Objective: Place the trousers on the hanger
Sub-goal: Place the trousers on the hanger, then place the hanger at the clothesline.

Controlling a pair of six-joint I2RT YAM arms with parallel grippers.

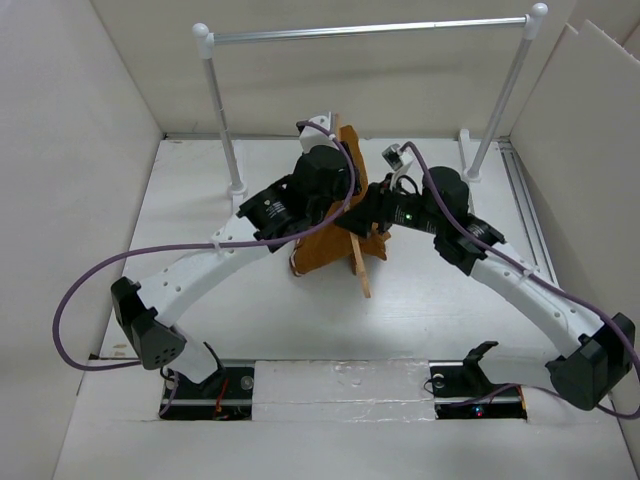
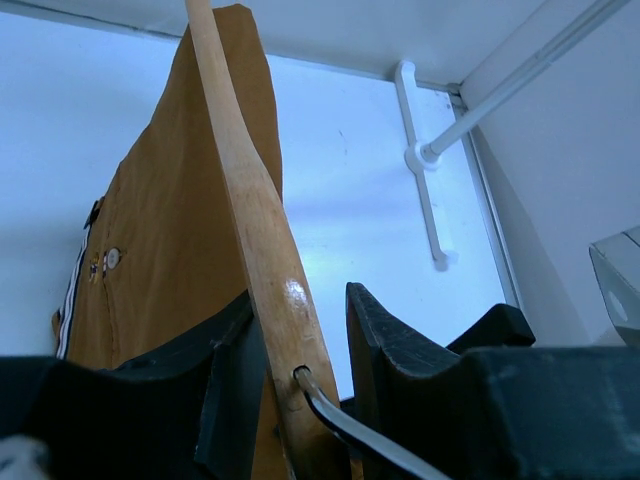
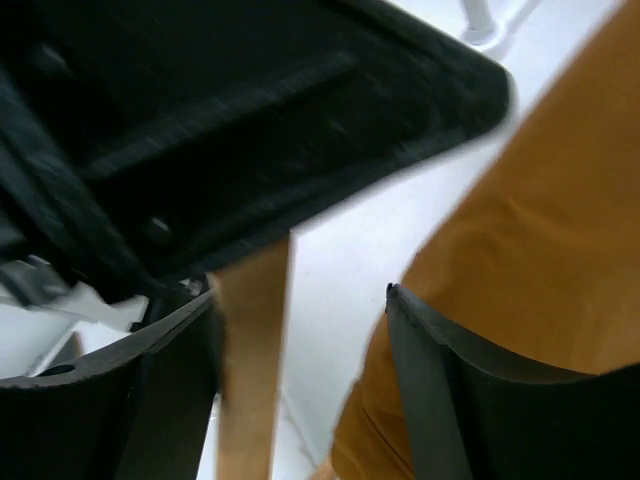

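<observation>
The rust-brown trousers [image 1: 325, 248] hang folded over the light wooden hanger [image 1: 358, 262], which stands tilted above the middle of the table. My left gripper [image 1: 333, 190] is shut on the hanger near its metal hook. In the left wrist view the hanger's wood [image 2: 262, 225] runs up between the fingers of my left gripper [image 2: 300, 300], with the trousers [image 2: 165, 235] behind it. My right gripper [image 1: 380, 215] is open beside the hanger. In its own view this gripper [image 3: 300, 295] has a wooden bar [image 3: 250, 370] by its left finger and trousers cloth [image 3: 545, 220] behind its right finger.
A silver rail [image 1: 370, 30] on two white posts spans the back of the table. Its right post foot [image 2: 420, 155] shows in the left wrist view. White walls close in the left, back and right sides. Purple cables trail from both arms.
</observation>
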